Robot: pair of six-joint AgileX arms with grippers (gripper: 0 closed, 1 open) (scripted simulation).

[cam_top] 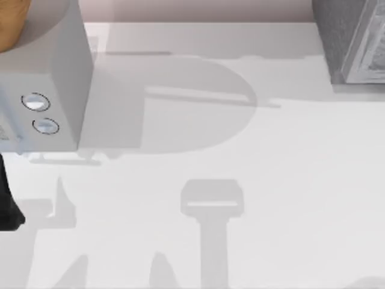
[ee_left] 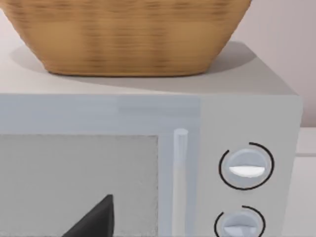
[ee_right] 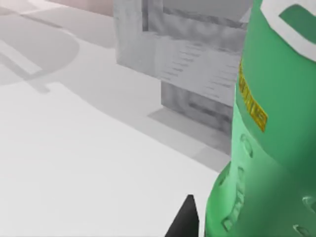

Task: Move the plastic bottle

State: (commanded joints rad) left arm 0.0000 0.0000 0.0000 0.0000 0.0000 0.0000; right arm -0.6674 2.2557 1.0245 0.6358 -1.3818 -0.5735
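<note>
The plastic bottle (ee_right: 276, 123) is bright green and translucent, with a white-and-green label band and a small yellow mark. It stands very close to the right wrist camera. My right gripper (ee_right: 237, 232) is shut on it: one dark fingertip (ee_right: 185, 221) presses against its lower side, and the bottle hides the other. My left arm (cam_top: 9, 208) is at the table's left edge. A dark part of my left gripper (ee_left: 94, 224) hangs in front of the microwave door (ee_left: 79, 182).
A grey microwave (cam_top: 60, 78) with two round knobs (cam_top: 36, 102) stands at the back left, a wicker basket (ee_left: 128, 34) on top of it. A grey ribbed block (cam_top: 355, 42) occupies the back right; in the right wrist view this block (ee_right: 192, 64) lies just behind the bottle.
</note>
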